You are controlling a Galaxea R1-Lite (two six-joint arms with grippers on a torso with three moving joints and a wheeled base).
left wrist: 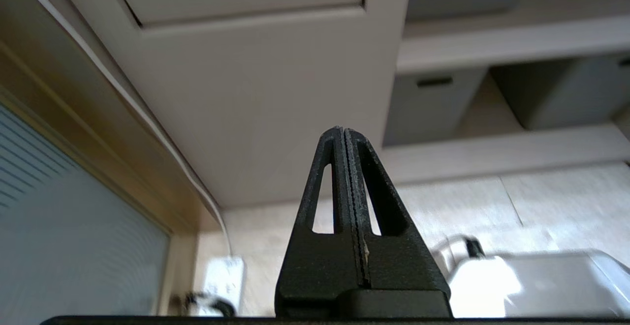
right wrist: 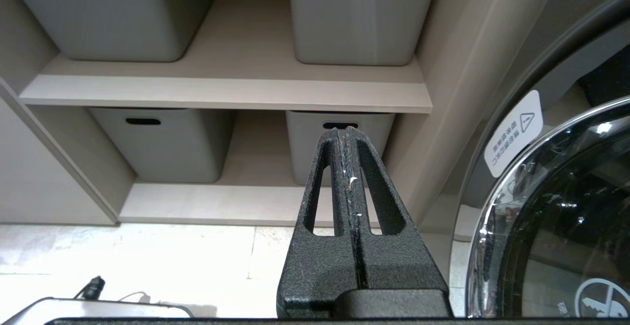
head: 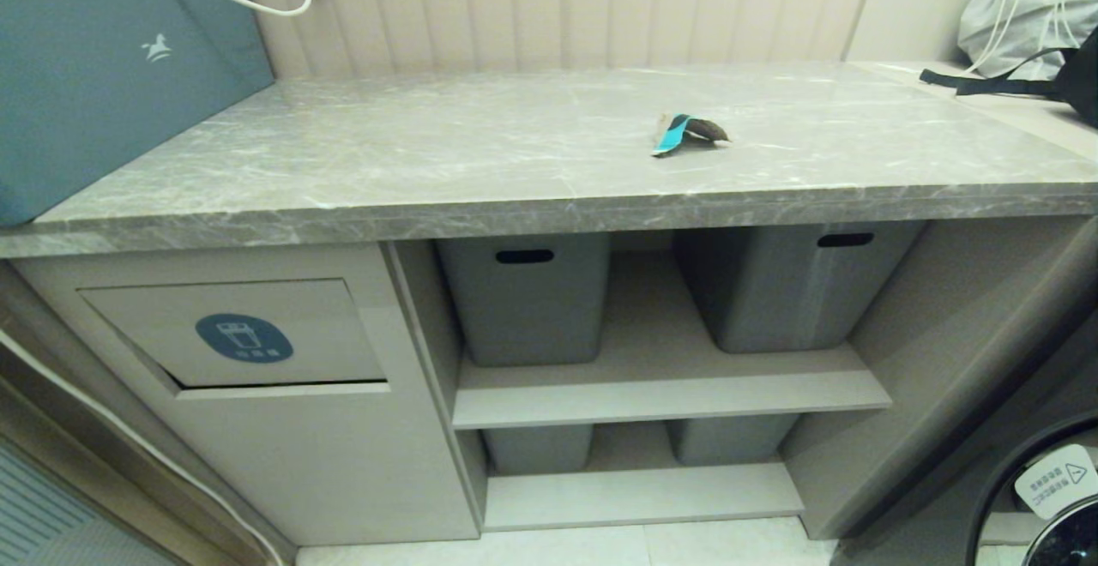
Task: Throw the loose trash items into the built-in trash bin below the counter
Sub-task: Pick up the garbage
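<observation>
One loose trash scrap (head: 684,132), brown and cream with turquoise stripes, lies on the grey marble counter (head: 480,154), right of its middle. The built-in trash bin (head: 249,334) is the beige flap with a round dark-blue icon, under the counter's left end. The flap leans slightly inward, with a dark gap along its lower left edge. Neither arm shows in the head view. My left gripper (left wrist: 343,132) is shut and empty, low in front of the beige cabinet panel (left wrist: 256,103) below the flap. My right gripper (right wrist: 344,132) is shut and empty, low before the shelves.
Grey plastic tubs (head: 527,296) with slot handles stand on the shelves (head: 669,386) right of the bin. A teal box (head: 103,77) leans at the counter's left end. A washing machine door (head: 1042,497) sits at lower right. A white cable (head: 129,454) runs down the left side.
</observation>
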